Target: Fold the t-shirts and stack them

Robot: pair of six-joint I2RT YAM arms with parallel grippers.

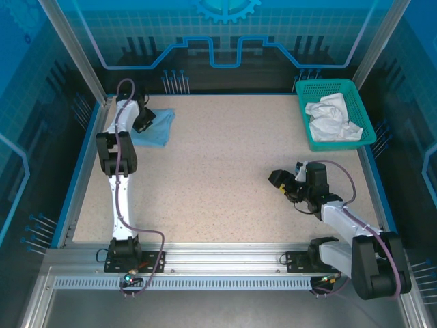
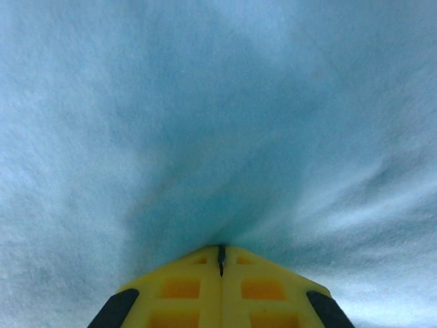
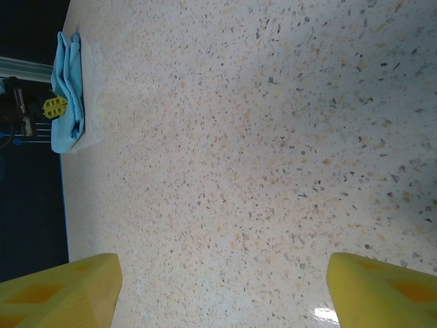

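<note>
Left gripper [image 2: 220,251] of mine is pinched tight on the blue shirt [image 1: 157,131] at the far left corner of the table [image 1: 218,171]. My right gripper [image 3: 218,273] is wide and holds nothing, above bare table. The white shirt [image 1: 332,117] lies crumpled in the basket [image 1: 328,84], far right.

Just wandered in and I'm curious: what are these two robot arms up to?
The left arm, jaws shut, grips a soft light blue t-shirt at the far left corner. The right arm hangs over the speckled tabletop, jaws open and empty. A crumpled white t-shirt lies in the teal plastic mesh basket, far right.
</note>
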